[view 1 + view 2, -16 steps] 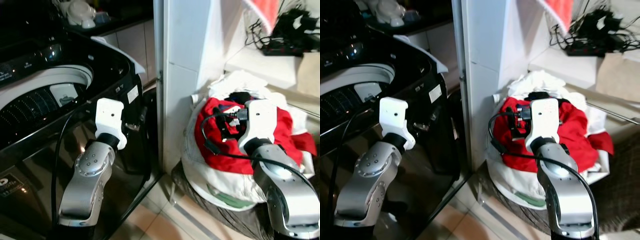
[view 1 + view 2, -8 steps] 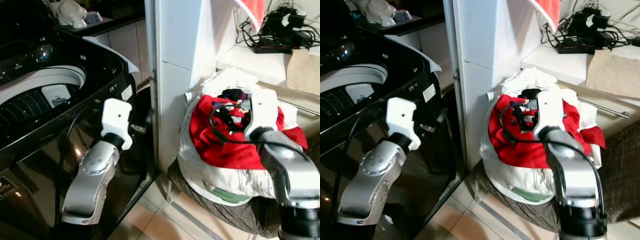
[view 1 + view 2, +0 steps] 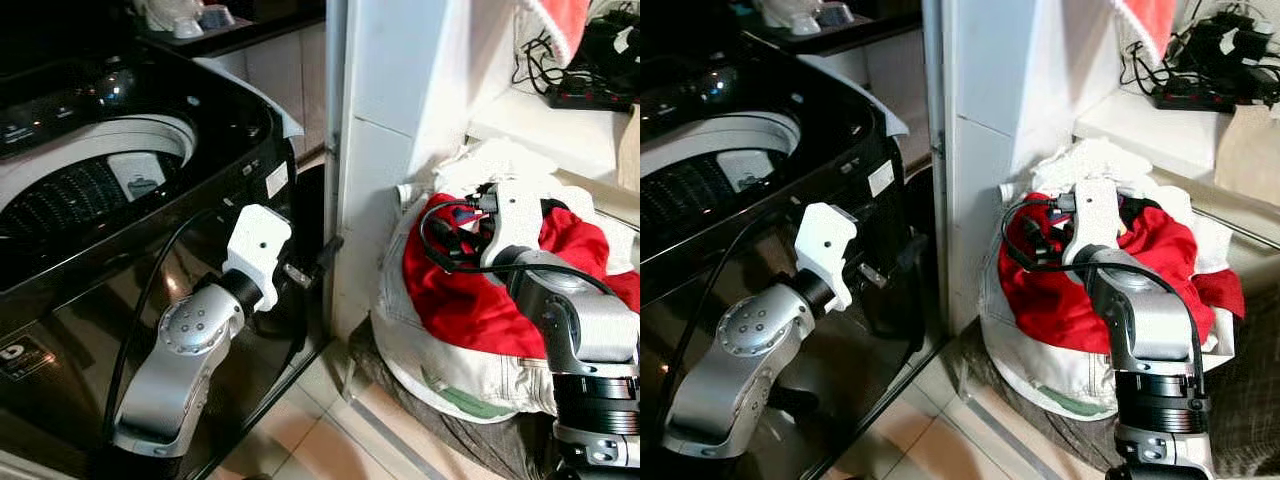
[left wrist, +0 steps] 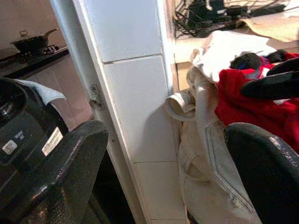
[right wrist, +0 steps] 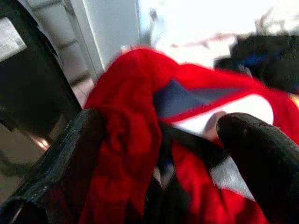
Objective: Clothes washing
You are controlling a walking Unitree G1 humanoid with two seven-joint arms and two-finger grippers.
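Since the frame half a second back, the right gripper (image 5: 159, 154) has pushed deeper into the laundry pile, and the left arm has moved level along the washer front; part of the shift is head camera motion. The right gripper's fingers (image 5: 65, 163) stand apart, straddling a fold of the red garment (image 3: 480, 300) without pinching it. That garment lies on top of the pile in the basket (image 3: 430, 385), over a cream garment (image 3: 450, 350), right of the white tiled pillar (image 3: 385, 150). The left gripper (image 4: 163, 177) hangs spread and empty beside the black washing machine (image 3: 90, 230), whose lid is up, drum (image 3: 70, 195) exposed.
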